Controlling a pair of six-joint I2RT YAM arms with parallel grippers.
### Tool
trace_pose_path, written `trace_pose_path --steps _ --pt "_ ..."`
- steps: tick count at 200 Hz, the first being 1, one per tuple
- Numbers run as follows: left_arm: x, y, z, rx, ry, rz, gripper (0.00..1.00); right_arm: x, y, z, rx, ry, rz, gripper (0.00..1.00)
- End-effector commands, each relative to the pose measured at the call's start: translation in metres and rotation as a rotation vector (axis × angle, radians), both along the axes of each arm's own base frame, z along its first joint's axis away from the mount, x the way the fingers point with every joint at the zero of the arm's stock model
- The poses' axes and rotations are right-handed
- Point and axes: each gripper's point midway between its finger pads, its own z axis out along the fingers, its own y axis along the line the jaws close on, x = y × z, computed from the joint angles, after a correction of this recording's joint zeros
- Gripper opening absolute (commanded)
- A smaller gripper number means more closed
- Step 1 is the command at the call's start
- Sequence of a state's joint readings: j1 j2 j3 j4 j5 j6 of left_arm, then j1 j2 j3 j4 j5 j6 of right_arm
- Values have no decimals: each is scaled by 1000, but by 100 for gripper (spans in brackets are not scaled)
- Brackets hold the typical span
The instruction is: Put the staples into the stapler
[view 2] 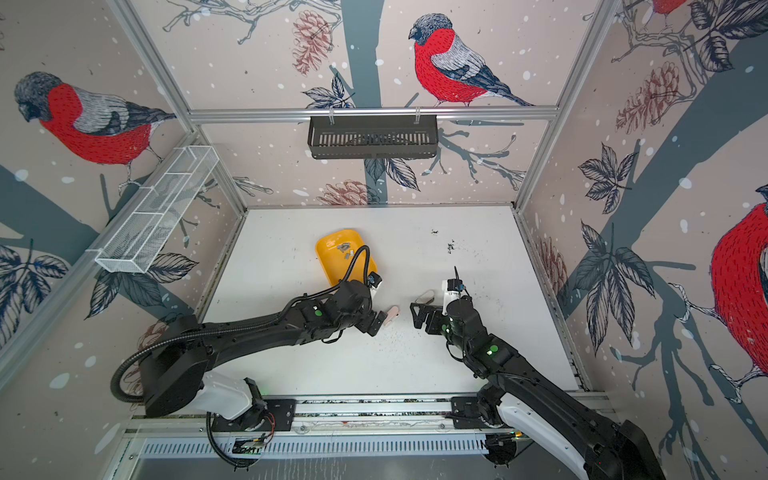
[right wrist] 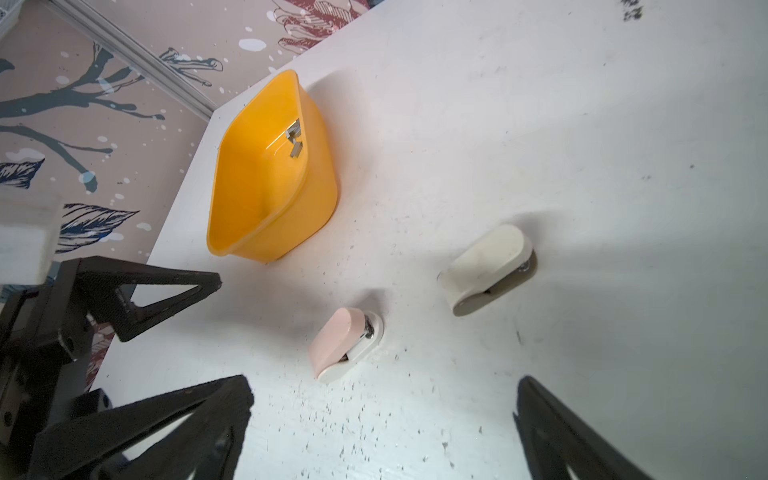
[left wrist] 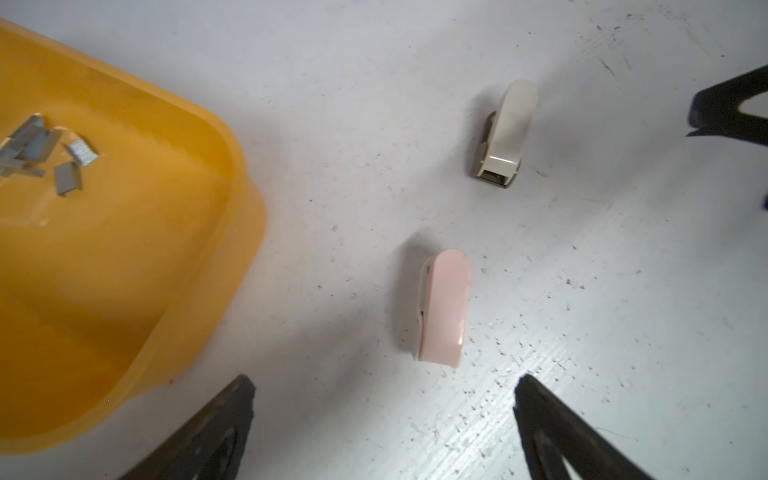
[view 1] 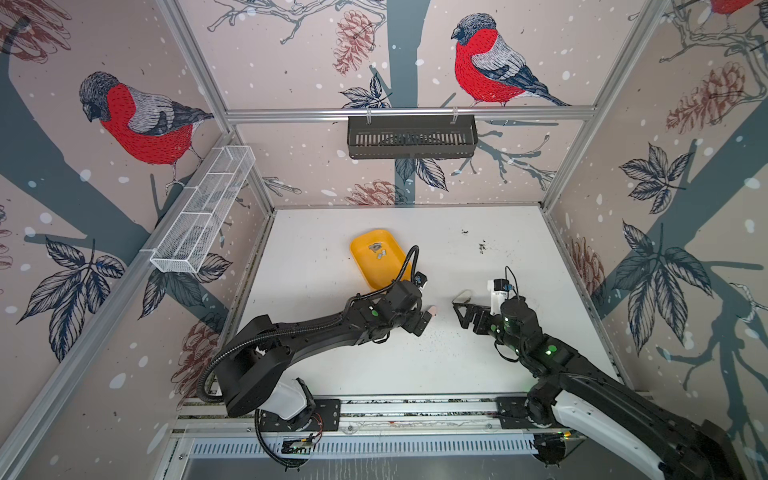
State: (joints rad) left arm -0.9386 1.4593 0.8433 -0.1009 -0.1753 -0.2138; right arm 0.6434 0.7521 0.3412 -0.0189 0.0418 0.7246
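L gripper (left wrist: 384, 386): jaws spread wide, nothing btwn them. Just ahead of its tips lies the pink stapler (left wrist: 442, 307), touching neither. Its long axis runs roughly along the reach, so the jaws would close across its narrow width. R gripper (right wrist: 384, 386), to the right of the pink stapler, is also spread and empty, w/ the cream stapler (left wrist: 505, 133) close by. The staples (left wrist: 41, 145) sit in the yellow tray (view 1: 374, 272), back-left of the pink stapler. L arm looks nearer them.

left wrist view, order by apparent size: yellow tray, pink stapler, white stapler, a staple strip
1. yellow tray
2. pink stapler and white stapler, about alike; pink is nearer, so unranked
3. staple strip
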Motion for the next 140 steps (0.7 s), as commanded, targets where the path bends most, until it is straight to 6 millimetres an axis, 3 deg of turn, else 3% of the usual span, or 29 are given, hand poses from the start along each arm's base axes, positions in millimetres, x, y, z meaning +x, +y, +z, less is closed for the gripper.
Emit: trace_pose_path --steps 1,58,90,140 --pt "19 24 7 4 -42 111 97 16 -13 11 -67 -57 -85 100" --pt "71 110 44 -91 -180 421 97 49 -26 37 -190 -153 -172 100" --pt "83 150 64 -136 -263 535 97 60 -36 51 -247 -228 -223 100" --pt "90 217 73 -186 -365 734 97 71 -54 65 -292 -358 -299 100"
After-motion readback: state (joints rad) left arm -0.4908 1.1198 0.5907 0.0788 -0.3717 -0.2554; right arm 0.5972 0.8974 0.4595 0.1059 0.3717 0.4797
